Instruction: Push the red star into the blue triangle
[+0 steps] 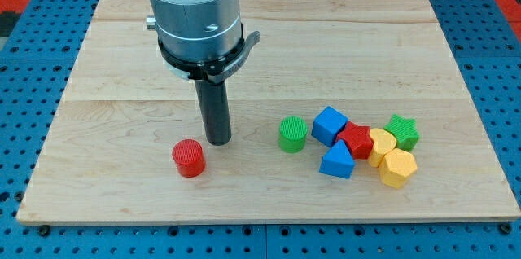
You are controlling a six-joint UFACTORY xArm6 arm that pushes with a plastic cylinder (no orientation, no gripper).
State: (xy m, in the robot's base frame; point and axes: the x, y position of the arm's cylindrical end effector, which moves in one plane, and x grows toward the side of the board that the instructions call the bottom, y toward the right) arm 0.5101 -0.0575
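The red star lies in a cluster of blocks at the view's lower right. The blue triangle sits just below and left of it, touching it. My tip rests on the wooden board well to the left of both, about a third of the board's width away. It stands just above and right of a red cylinder.
A green cylinder stands between my tip and the cluster. A blue cube, a green star, a yellow heart and a yellow hexagon crowd around the red star. The board's bottom edge is near.
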